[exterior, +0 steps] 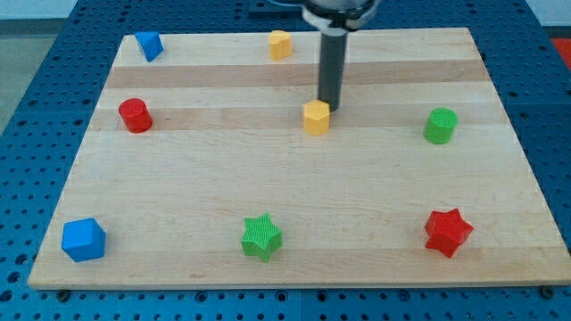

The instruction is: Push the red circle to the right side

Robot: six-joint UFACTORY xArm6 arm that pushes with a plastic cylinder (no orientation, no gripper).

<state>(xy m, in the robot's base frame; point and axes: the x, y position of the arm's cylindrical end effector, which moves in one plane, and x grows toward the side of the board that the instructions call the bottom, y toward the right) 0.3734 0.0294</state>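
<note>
The red circle (136, 116) is a short red cylinder at the view's left, on the wooden board (294, 205). My tip (329, 106) is near the board's middle, far to the right of the red circle. It stands just behind and right of a yellow hexagon block (316, 117), touching or nearly touching it. The dark rod rises from there to the view's top.
A blue block (148, 45) sits at the top left and a yellow block (280, 44) at the top middle. A green cylinder (440, 126) is at the right. A blue cube (84, 239), a green star (261, 237) and a red star (447, 232) line the bottom.
</note>
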